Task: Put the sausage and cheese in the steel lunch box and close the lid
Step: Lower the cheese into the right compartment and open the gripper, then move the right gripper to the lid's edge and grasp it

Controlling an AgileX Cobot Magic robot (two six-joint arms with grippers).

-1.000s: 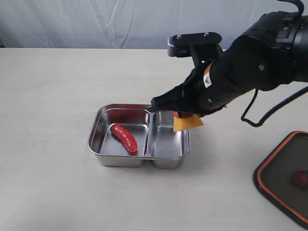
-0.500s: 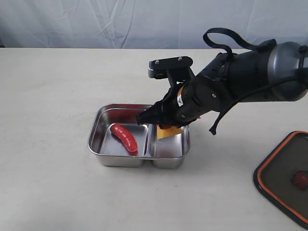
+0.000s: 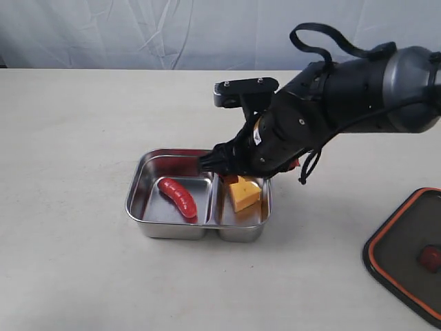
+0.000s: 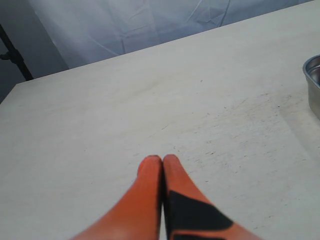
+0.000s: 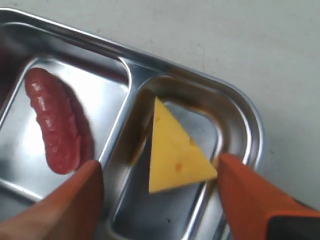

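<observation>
Release of the cheese (image 3: 244,194) has just occurred: a moment ago it hung clamped in the right gripper (image 5: 159,161) above the steel lunch box (image 3: 132,196); now it lies on the floor of the box's smaller compartment. The sausage (image 3: 178,198) lies in the larger compartment, on the other side of the divider. Both food items are therefore inside the box, and by my judgement only the closing step remains. The lid (image 3: 406,252) rests on the table well apart from the box, its orange seal showing along the edge. The right gripper stands spread wide and carries nothing. It hovers low over the box, one finger above the divider and the other by the outer wall. Whether that outer finger touches the cheese's corner cannot be told. The left gripper (image 4: 162,161) has its fingers pressed together, empty, over bare table beside the box.
</observation>
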